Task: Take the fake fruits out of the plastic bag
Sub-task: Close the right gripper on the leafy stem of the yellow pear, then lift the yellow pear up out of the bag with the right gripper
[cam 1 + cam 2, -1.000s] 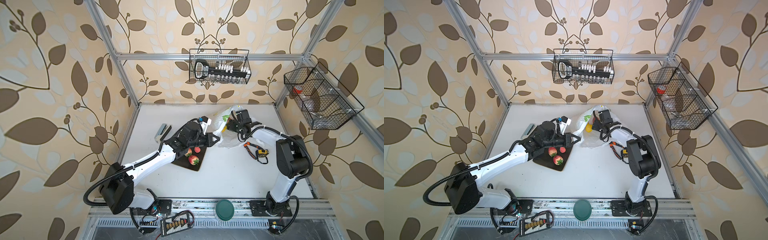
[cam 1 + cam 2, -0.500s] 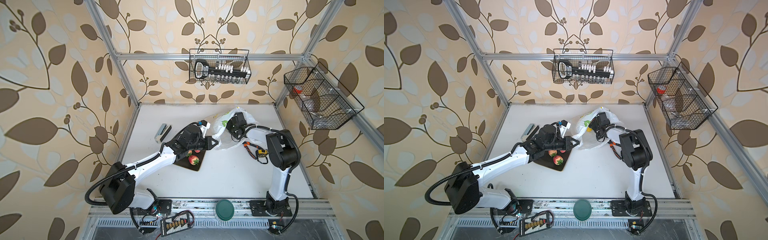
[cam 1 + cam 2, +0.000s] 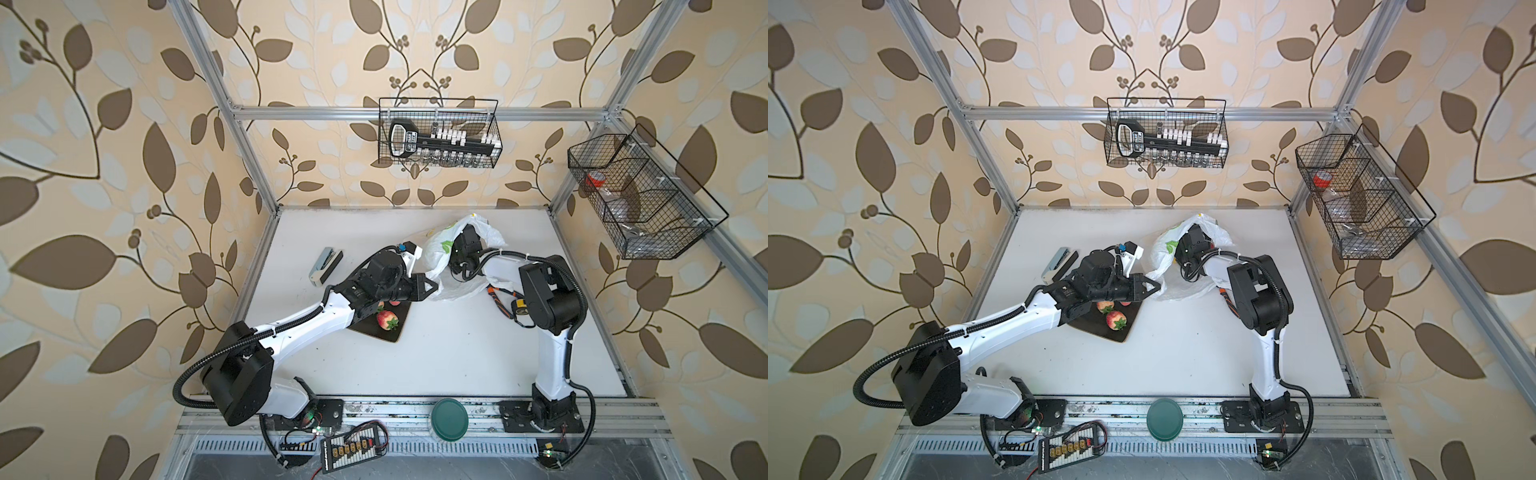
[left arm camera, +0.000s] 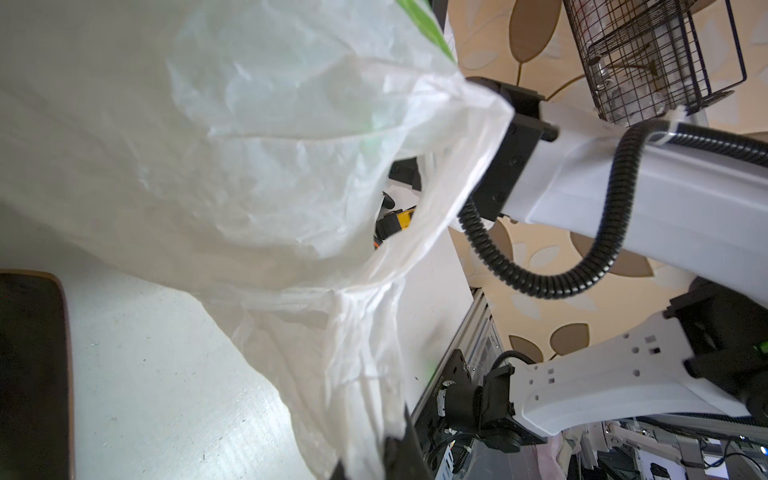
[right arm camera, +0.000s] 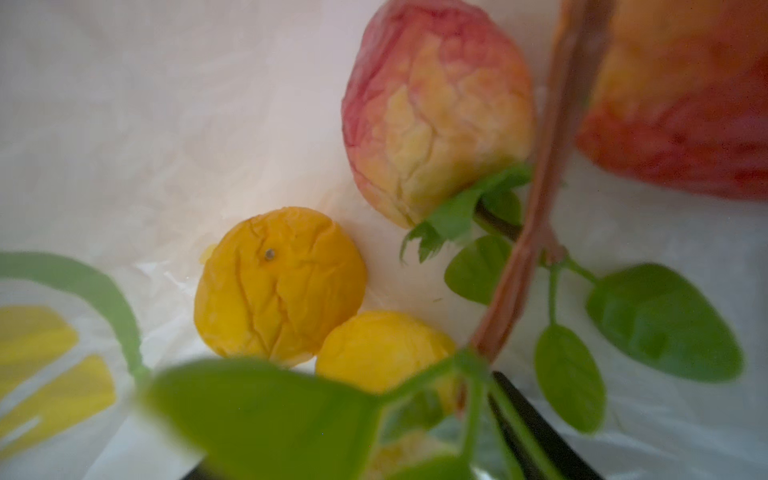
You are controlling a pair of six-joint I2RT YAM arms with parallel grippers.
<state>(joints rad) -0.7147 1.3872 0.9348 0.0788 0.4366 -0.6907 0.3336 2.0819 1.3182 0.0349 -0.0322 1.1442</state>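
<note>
1. Left gripper [image 3: 432, 286] is clamped fully shut on a fold of the plastic bag [image 3: 434, 253], at the lower left edge of its mouth. I judge the pinch is there to prop the mouth open and stop the thin film sliding.
2. Right gripper [image 3: 459, 251] is sunk into that mouth, upper centre in both top views. Its wrist view shows one dark finger at the bottom edge behind a blurred leaf. The jaws stand mostly open and are closing; I cannot tell whether they have anything.
3. Fake fruits inside the bag, right wrist view: a red-yellow peach [image 5: 432, 112] at upper centre, two yellow fruits [image 5: 278, 286] side by side at lower centre, and a leafy sprig [image 5: 665, 320] at right.
4. Already out: strawberries [image 3: 1116, 321] on the black plate [image 3: 1092, 328], lower left of the bag and partly under the left arm.
5. My judgement: the task is partway done. The sprig crosses the fruit and may snag a pick.
6. Further out: a stapler [image 3: 326, 264] at left and a yellow-and-black tool [image 3: 518, 308] at right.
</note>
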